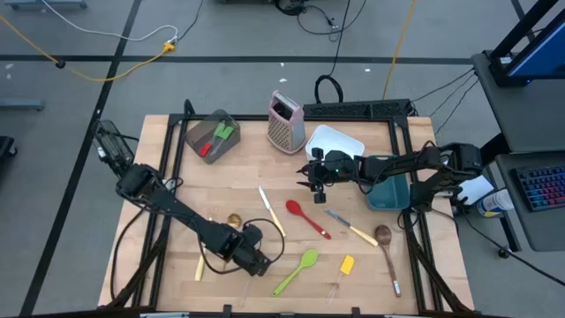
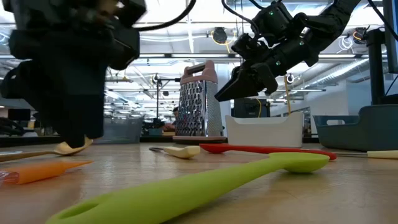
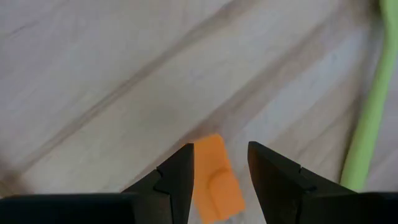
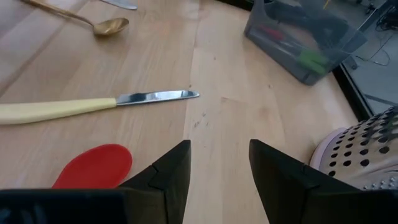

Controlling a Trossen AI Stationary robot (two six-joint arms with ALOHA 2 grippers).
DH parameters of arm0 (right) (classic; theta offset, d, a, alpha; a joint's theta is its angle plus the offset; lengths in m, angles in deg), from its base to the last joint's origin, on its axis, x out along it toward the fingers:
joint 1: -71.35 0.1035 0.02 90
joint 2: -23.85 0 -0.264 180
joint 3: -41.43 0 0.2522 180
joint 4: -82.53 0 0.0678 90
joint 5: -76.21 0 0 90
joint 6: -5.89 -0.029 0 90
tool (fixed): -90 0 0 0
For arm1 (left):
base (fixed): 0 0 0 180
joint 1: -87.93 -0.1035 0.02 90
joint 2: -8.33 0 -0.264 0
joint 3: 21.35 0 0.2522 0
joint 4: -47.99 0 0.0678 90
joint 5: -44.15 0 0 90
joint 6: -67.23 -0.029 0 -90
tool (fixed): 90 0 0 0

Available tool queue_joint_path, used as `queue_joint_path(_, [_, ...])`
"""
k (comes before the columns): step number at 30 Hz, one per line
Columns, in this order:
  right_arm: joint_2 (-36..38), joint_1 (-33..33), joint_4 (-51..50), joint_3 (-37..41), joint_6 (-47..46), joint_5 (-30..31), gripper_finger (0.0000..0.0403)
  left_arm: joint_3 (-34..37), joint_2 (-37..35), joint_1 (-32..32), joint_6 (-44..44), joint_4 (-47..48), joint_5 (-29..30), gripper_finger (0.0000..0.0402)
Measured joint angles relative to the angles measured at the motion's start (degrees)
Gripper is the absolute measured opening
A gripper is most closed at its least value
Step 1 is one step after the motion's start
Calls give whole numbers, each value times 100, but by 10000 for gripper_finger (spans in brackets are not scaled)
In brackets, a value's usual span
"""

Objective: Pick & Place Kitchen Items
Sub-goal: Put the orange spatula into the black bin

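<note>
My left gripper (image 1: 254,261) is low over the table's near part, open. Its fingers stand on either side of an orange mini spatula (image 3: 214,183) that lies flat on the wood; the spatula also shows in the low view (image 2: 43,171). My right gripper (image 1: 315,185) hangs open and empty above the table's middle, near the red silicone spoon (image 1: 305,216) and a cream-handled knife (image 4: 93,106). A green silicone spoon (image 1: 296,269), a yellow spatula (image 1: 347,265), a wooden spoon (image 1: 386,243), a gold spoon (image 1: 234,219) and a second cream-handled knife (image 1: 353,230) lie flat on the table. My left gripper comes at the orange spatula's end (image 3: 208,158) from above, one finger on each long side. One finger (image 3: 180,174) stands right against its edge, and I cannot tell whether it touches. A gap shows beside the other finger. The spatula lies flat on the table.
A grey container (image 1: 212,137) with red and green items stands at the far left. The metal grater (image 1: 285,119) and a white container (image 1: 335,141) stand at the far middle. A teal container (image 1: 388,190) sits under the right arm.
</note>
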Motion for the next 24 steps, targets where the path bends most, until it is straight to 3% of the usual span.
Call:
queue_joint_path(14, [0,1,-4,0,0,-2,155,173,-2,18,1075,3,-505,152])
queue_joint_path(24, [0,1,-6,0,-2,-2,155,404,2,16,1093,-242,-530,152])
